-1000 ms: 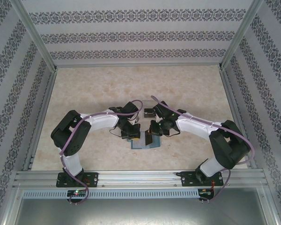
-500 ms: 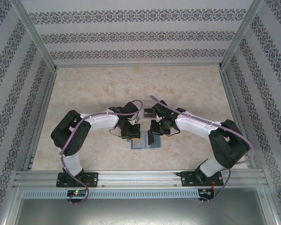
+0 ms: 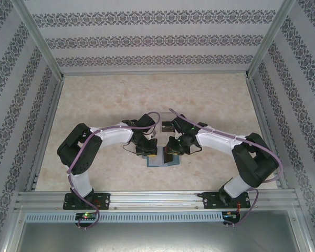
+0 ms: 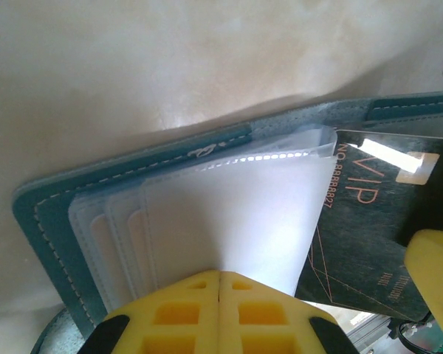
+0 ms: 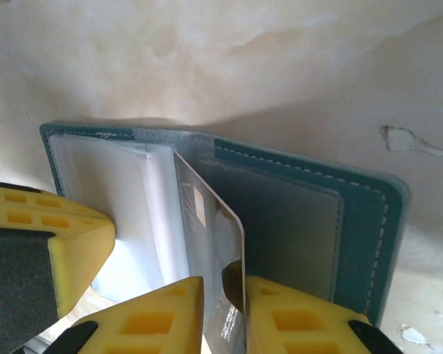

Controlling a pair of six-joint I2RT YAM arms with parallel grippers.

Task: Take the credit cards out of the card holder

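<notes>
Walls (image 3: 157,39) on three sides carry grey striped ornamental paper, with aluminium posts at the corners and a rail (image 3: 157,198) along your near edge. Tabletop (image 3: 121,94) is beige marbled and matte, and looks pale and glossy in the wrist views. Both arms fold inward and meet at mid-table over the card holder (image 3: 160,163). It lies open and flat, teal outside and grey inside, with clear plastic sleeves (image 4: 229,214) fanned up from the spine.

One credit card (image 4: 362,221), dark with VIP lettering, stands tilted up out of the holder's right half.

Right gripper (image 5: 223,284): narrow, yellow fingers either side of that card. There's a sliver of gap on one side, so it isn't clamped.

Left gripper (image 4: 220,276): fingers fully together, tips against the sleeves.
</notes>
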